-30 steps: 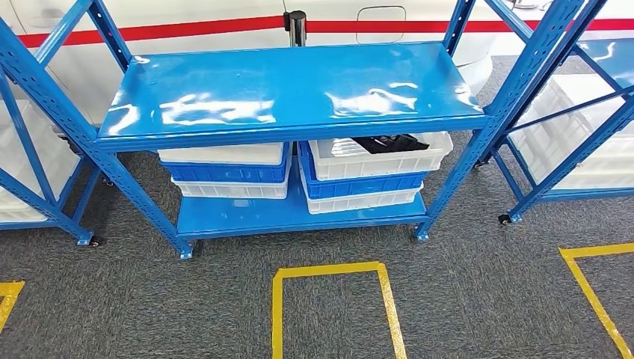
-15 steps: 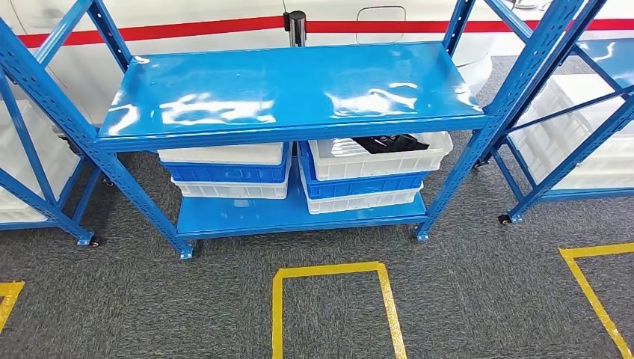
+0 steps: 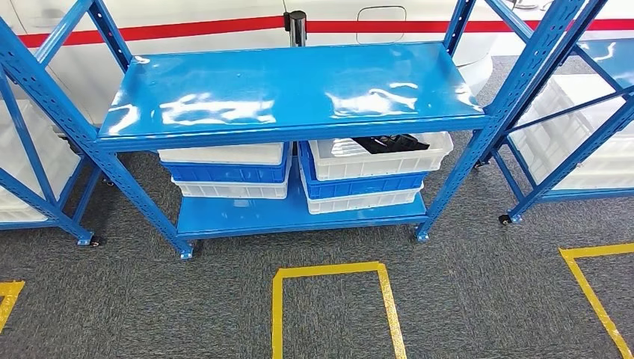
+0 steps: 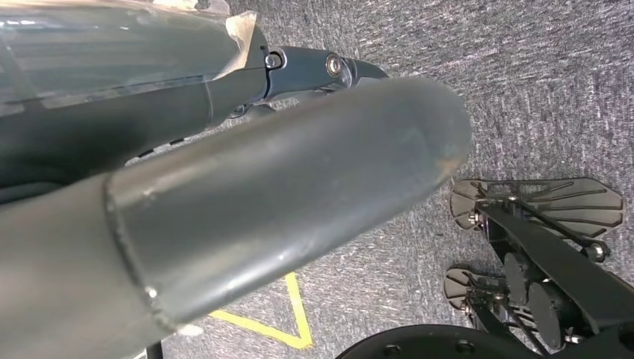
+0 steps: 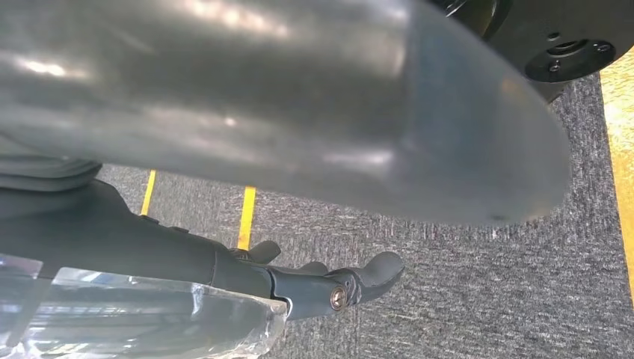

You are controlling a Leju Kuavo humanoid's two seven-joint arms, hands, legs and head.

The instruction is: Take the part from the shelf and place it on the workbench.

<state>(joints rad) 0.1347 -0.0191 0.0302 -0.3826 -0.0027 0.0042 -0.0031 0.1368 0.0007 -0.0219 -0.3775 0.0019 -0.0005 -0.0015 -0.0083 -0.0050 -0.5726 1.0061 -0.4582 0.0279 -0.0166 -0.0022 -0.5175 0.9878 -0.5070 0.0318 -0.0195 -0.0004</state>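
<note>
Before you stands the blue metal shelf (image 3: 291,90); on its lower level, the top white plastic crate (image 3: 381,155) on the right holds the black part (image 3: 390,142). It looks rigid and light; grasp its exposed middle. Each robot hand, left (image 4: 247,187) and right (image 5: 284,112), hangs over carpet, empty, fingers apart.

Much hidden under the shelf board and behind the thumbs

The black part (image 3: 390,142) lies half under the blue shelf (image 3: 291,90); each hand's (image 4: 224,224) (image 5: 299,105) thick thumb hides most of its dark fingers (image 4: 314,71) (image 5: 336,288).
</note>
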